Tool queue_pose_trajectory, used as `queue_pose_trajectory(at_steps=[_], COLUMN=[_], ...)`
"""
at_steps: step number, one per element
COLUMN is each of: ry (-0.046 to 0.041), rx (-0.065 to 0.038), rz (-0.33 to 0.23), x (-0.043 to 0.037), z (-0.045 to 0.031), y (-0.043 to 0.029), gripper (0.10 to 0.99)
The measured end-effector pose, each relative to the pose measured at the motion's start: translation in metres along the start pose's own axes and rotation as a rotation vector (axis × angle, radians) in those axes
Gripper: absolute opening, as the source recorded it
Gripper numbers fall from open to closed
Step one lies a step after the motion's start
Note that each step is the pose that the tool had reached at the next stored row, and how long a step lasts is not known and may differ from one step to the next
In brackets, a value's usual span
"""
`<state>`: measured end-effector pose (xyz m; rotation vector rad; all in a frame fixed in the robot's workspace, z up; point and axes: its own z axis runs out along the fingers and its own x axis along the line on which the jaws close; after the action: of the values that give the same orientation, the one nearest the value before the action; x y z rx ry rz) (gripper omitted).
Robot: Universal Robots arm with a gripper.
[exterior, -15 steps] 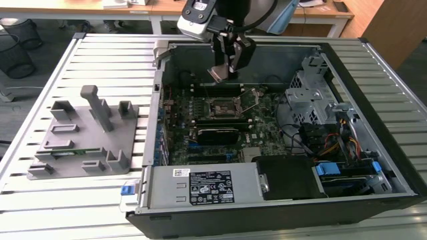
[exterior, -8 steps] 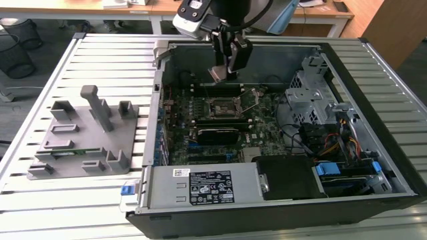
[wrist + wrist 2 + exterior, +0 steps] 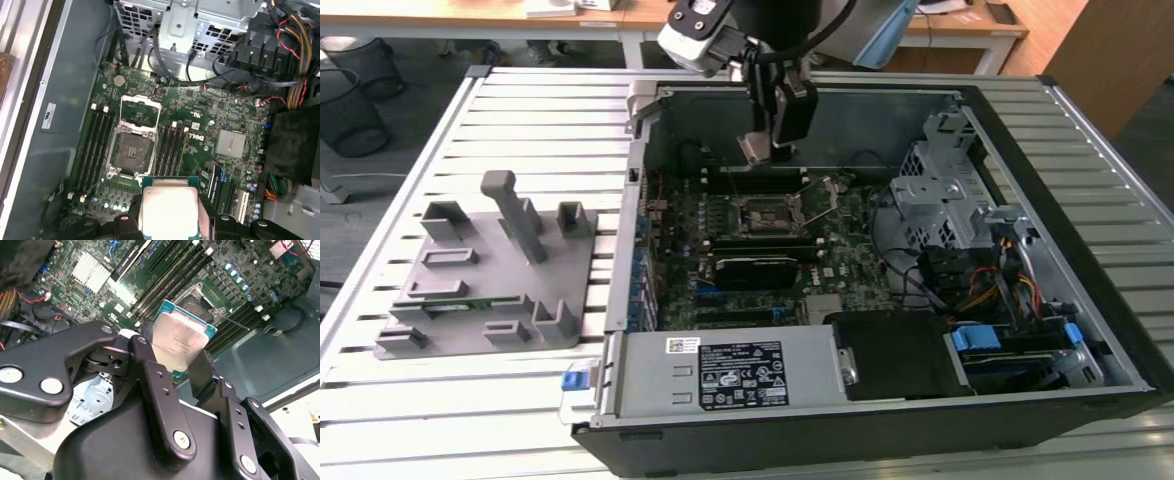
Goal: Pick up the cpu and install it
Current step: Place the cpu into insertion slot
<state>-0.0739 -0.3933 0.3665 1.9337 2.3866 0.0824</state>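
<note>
The cpu (image 3: 180, 342) is a flat square chip with a shiny grey top. It is up in the air, held by the end effector (image 3: 175, 359). The two black fingers (image 3: 150, 375) are closed on it, one on each side, and they pinch its edges. In the first wrist view the cpu (image 3: 169, 207) sits between the finger ends with its grey top facing the camera.

Under it is the socket (image 3: 132, 150), a dark square. The cpu is above and near the socket, not in it. The socket's metal frame (image 3: 141, 110) is flipped up and open. The socket sits on the green board (image 3: 200, 107).

In the exterior view the end effector (image 3: 767, 142) hangs inside the open computer case (image 3: 1107, 330). The case lies on a table (image 3: 534, 110) made of pale slats. A grey holder (image 3: 494, 270) stands on the table at the exterior view's left, well apart from the cpu.
</note>
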Motion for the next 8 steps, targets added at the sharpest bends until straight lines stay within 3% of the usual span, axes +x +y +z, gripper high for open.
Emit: queue_pose_trajectory(at_steps=[5, 8], ry=[-0.0053, -0.0045], rx=[0.001, 0.001], rz=[0.06, 0.069], x=[0.0005, 0.0011], z=[0.0005, 0.0017], y=[0.0002, 0.0012], gripper=[0.525, 0.525])
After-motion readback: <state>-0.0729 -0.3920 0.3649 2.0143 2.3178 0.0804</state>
